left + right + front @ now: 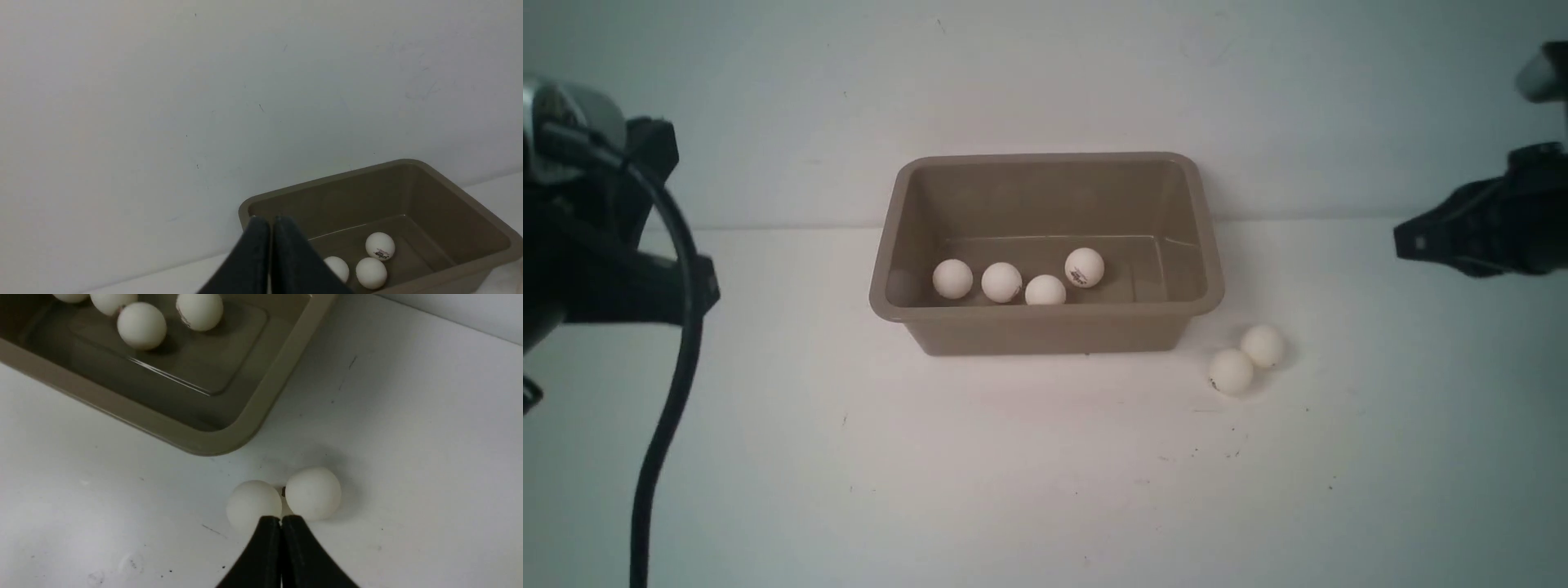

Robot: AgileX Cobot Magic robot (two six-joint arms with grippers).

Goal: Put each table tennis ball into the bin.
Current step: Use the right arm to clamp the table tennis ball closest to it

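Table tennis balls point(1001, 282): four sat in bin point(1045, 333); two loose balls point(1231, 371) lay touching on table point(1013, 457) beside it. Left gripper point(269, 222), right gripper point(281, 522) both pinched together, empty. Next, likely: right opens over one.

The bin point(1045, 331) sits mid-bench point(1013, 474) against the wall. Four balls point(1001, 282) lie inside clear of its front wall. Two balls point(1231, 371) touch each other just off its front-right corner.
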